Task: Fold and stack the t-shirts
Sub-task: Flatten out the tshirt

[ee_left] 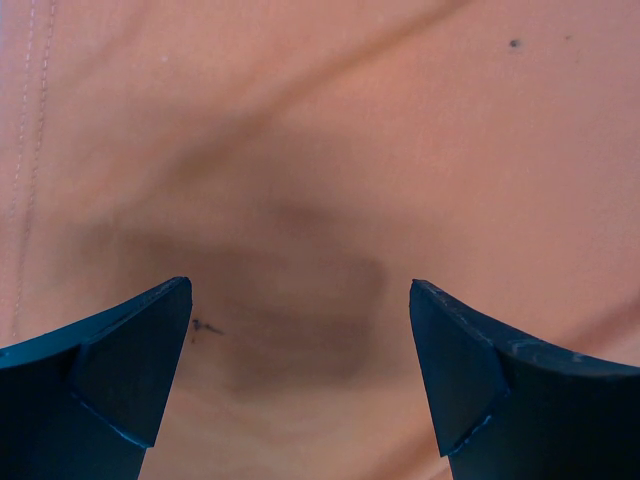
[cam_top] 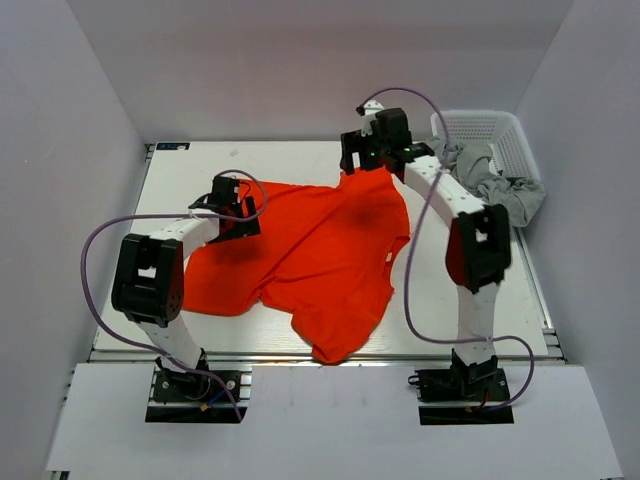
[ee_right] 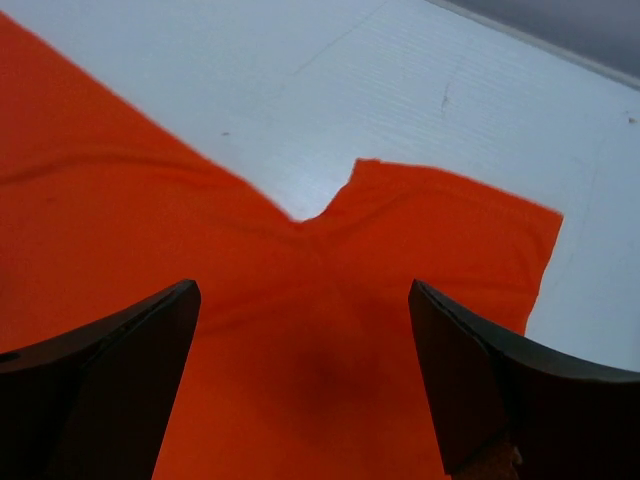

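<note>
Nothing folded yet: orange shirt (cam_top: 320,260) sprawls mid-frame, grey shirts (cam_top: 492,178) sit in the basket (cam_top: 490,120) upper right; left claw (ee_left: 300,300) and right claw (ee_right: 300,300) gape empty.

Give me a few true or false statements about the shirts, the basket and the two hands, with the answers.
1. The orange t-shirt is folded into a neat rectangle. False: it lies spread out and rumpled on the table.
2. Grey cloth sits in the white basket. True.
3. The left hand is open over the orange t-shirt. True.
4. The right hand grips the grey cloth. False: it is open above the orange t-shirt's edge.
</note>
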Controlling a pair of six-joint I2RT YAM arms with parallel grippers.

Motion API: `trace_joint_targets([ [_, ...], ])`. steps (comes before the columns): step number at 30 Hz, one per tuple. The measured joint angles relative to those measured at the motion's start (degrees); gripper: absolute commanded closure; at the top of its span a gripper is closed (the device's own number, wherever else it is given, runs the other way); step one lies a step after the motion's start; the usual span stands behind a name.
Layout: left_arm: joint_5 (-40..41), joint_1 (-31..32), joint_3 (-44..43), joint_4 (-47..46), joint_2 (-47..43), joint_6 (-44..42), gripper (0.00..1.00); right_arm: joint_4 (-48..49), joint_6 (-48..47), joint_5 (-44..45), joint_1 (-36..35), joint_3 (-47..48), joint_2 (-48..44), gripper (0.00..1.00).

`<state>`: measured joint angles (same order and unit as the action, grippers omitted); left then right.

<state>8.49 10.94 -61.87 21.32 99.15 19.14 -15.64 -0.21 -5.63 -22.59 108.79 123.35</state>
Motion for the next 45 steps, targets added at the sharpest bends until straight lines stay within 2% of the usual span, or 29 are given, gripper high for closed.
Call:
trace_joint_targets([
  [3,-0.04,-0.37,-0.04,-0.87,0.9,0.0,0.0,-2.64,4.42,-2.01,-0.55,-9.57,-11.72,0.1],
  [7,-1.01,-1.86,-1.14,-2.08,3.72,-0.28,0.0,-3.63,9.38,-3.61,-1.79,-24.09,-22.29,0.1],
  [12,-2.99,-3.82,-4.42,-4.28,8.02,-0.83,0.0,-6.73,14.47,-6.49,-3.61,-40.52,-26.88,0.1],
  [17,-4.37,-5.29,-9.09,-7.21,12.35,-3.06,0.0,-8.31,17.05,-10.88,-4.72,-50.29,-29.33,0.1],
  [25,-8.68,-6.05,-12.66,-8.28,15.15,-8.17,0.0,-6.51,18.29,-12.17,-6.38,-52.87,-33.59,0.1],
  [31,-11.85,-6.05,-12.68,-7.89,14.6,-9.07,0.0,-6.29,19.21,-7.43,-5.9,-52.96,-27.65,0.1],
  [38,-13.51,-5.73,-12.15,-6.75,10.88,-9.18,0.0,-9.11,21.03,-4.31,-2.27,-45.38,-21.18,0.1],
  [45,-17.68,-5.11,-6.4,-8.2,0.35,-9.03,0.0,-10.58,17.64,-0.85,4.52,-33.79,-12.55,0.1],
])
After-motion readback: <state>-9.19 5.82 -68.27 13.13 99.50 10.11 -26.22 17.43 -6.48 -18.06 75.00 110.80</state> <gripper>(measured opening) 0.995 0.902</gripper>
